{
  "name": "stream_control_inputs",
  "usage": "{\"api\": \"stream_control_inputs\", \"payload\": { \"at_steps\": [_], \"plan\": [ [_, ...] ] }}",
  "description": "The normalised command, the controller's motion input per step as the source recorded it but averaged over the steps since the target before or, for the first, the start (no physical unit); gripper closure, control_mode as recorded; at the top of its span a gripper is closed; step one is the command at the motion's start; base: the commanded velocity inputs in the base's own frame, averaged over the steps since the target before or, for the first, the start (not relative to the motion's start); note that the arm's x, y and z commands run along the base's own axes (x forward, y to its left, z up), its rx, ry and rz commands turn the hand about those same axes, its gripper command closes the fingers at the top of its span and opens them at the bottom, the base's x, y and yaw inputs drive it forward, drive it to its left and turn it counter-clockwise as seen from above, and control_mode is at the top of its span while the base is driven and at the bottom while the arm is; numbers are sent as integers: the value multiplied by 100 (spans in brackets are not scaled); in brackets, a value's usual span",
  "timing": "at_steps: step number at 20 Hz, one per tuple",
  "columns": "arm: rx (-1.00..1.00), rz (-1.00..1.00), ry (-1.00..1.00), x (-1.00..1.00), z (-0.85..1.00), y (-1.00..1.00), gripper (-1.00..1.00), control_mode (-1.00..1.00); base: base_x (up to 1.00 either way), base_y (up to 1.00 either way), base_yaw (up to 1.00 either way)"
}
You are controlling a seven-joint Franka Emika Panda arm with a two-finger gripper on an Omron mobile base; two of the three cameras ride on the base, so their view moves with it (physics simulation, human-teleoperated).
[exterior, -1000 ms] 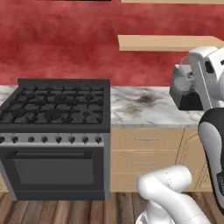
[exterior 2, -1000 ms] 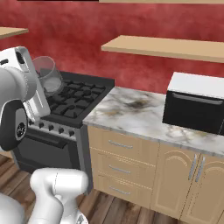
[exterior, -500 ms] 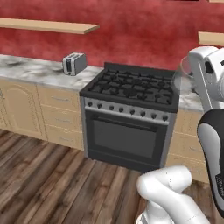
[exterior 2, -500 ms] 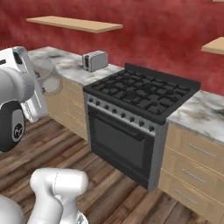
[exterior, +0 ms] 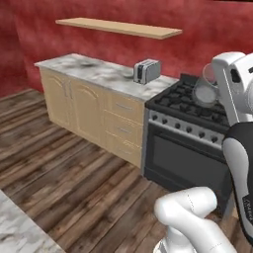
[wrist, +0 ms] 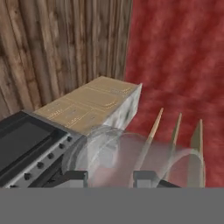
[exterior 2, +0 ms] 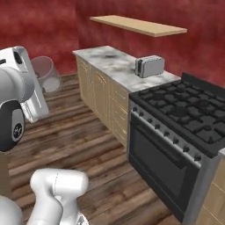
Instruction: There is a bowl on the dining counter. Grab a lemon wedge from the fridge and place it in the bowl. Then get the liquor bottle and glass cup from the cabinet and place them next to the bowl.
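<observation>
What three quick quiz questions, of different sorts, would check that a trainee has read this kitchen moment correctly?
1. True or false: the gripper is shut on the glass cup.
2. Multiple choice: the toaster stands on (A) the stove, (B) the marble wall counter, (C) the wood floor.
3. Short answer: what hangs on the red wall above the wall counter?

Key
1. True: the clear tumbler sits between the fingertips in the hand view and rides beside the arm in both base views.
2. B, just beside the stove.
3. A light-wood shelf board, with nothing visible on it.
</observation>
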Motion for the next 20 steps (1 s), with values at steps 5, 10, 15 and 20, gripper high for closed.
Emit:
{"api": "stream_control_inputs", "payload": {
  "at_steps": [5, 10, 15, 20],
  "plan": [
    [0, 0, 0, 0, 0, 0, 100, 100, 71, 3, 56],
    [0, 0, 0, 0, 0, 0, 100, 100, 77, 0, 59],
    [0, 0, 0, 0, 0, 0, 100, 100, 88, -18, 59],
    [0, 0, 0, 0, 0, 0, 100, 100, 95, -29, 56]
  ]
}}
